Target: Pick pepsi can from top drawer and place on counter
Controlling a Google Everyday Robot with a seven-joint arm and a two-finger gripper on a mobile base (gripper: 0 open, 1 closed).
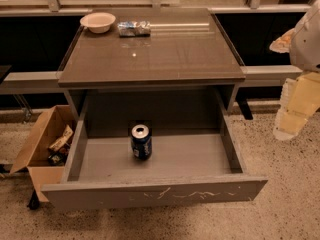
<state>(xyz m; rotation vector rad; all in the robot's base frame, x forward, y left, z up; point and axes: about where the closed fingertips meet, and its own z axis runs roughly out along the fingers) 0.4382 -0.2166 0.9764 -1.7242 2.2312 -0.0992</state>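
The pepsi can (141, 141) stands upright in the open top drawer (155, 194), left of the middle of the drawer floor. It is dark blue with a silver top. The drawer is pulled fully out, and its front panel shows white scratches. The counter (165, 54) is the glossy grey-brown top of the cabinet above the drawer. My gripper (289, 126) hangs at the right edge of the view, outside the drawer's right wall, well right of the can and not touching it. It holds nothing that I can see.
A white bowl (98, 22) and a silvery-blue foil snack packet (134, 28) lie at the counter's back left. An open brown cardboard box (42, 144) with packets stands on the floor left of the drawer. A rail and windows run behind the cabinet.
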